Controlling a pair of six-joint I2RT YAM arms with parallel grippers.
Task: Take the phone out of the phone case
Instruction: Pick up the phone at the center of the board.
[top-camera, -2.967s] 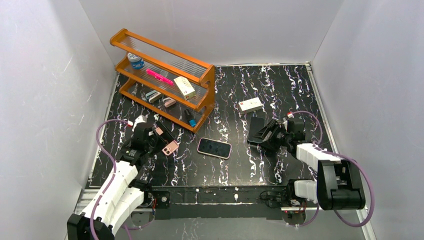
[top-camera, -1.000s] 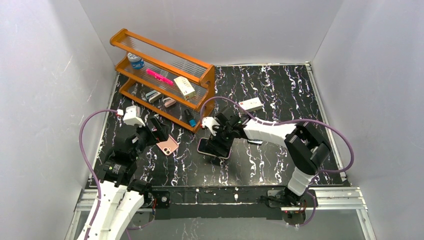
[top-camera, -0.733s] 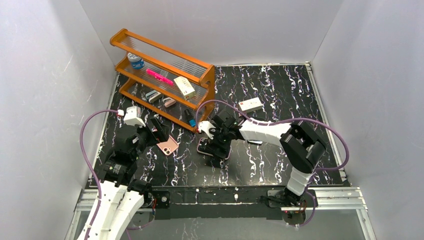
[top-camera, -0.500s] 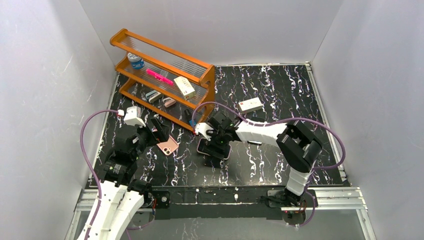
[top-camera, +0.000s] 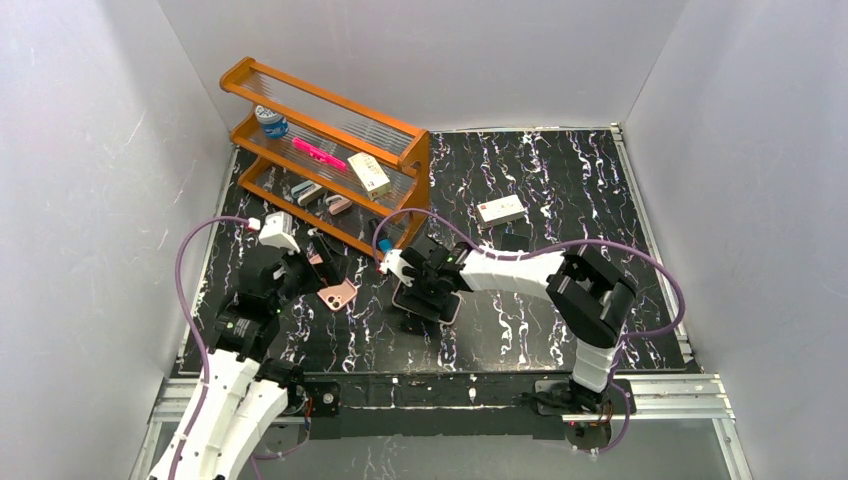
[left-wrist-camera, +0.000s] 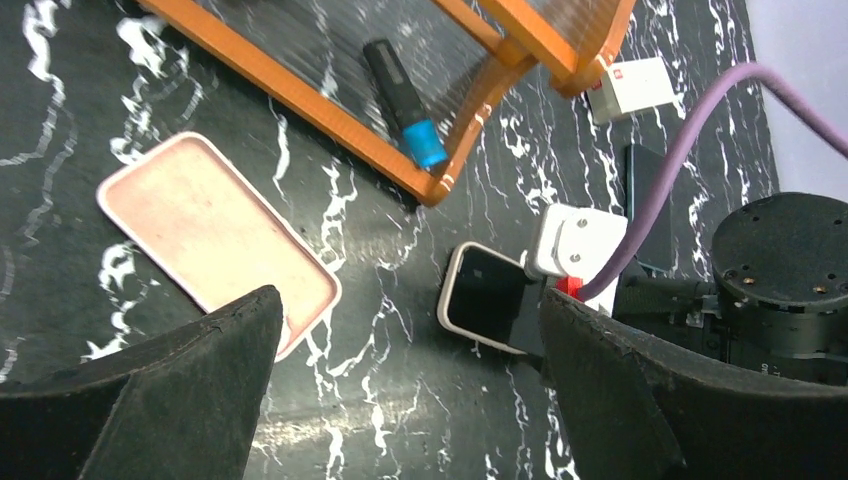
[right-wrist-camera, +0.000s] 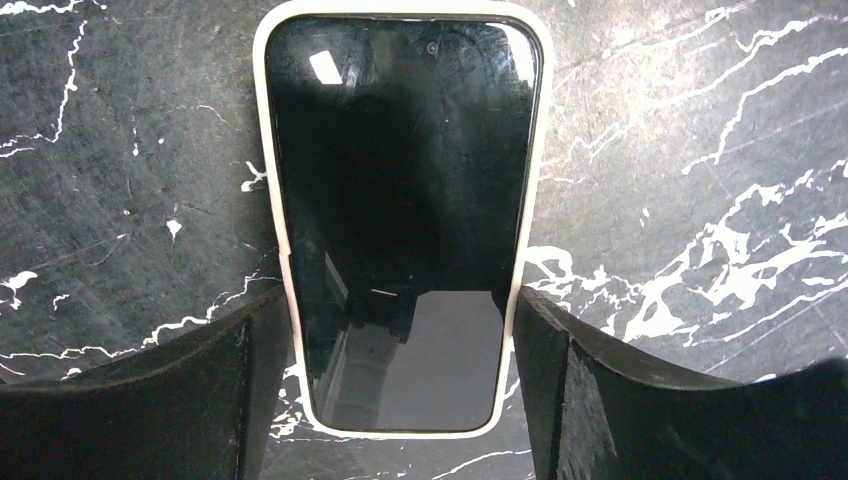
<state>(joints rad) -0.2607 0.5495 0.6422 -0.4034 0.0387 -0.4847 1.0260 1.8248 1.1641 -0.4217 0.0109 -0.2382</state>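
The phone (right-wrist-camera: 400, 200), black screen up in a pale case, lies flat mid-table; it also shows in the top view (top-camera: 447, 308) and in the left wrist view (left-wrist-camera: 485, 300). My right gripper (right-wrist-camera: 400, 310) (top-camera: 424, 288) is open and low over it. Its jaws stand on either side of the phone's near end, with the pads right at the case's long edges. My left gripper (left-wrist-camera: 405, 330) (top-camera: 316, 268) is open and empty, hovering above the back part of a pink phone case (left-wrist-camera: 215, 255) (top-camera: 338, 294).
An orange three-shelf rack (top-camera: 330, 150) with small items stands at the back left, its corner post close to the phone. A blue-capped tube (left-wrist-camera: 405, 95) lies under its lowest shelf. A white box (top-camera: 501, 210) and a dark flat slab (top-camera: 515, 242) lie right of the rack.
My right arm swung from the right side across to the phone and slid left along it. My left arm rose. The phone has turned and shifted slightly.
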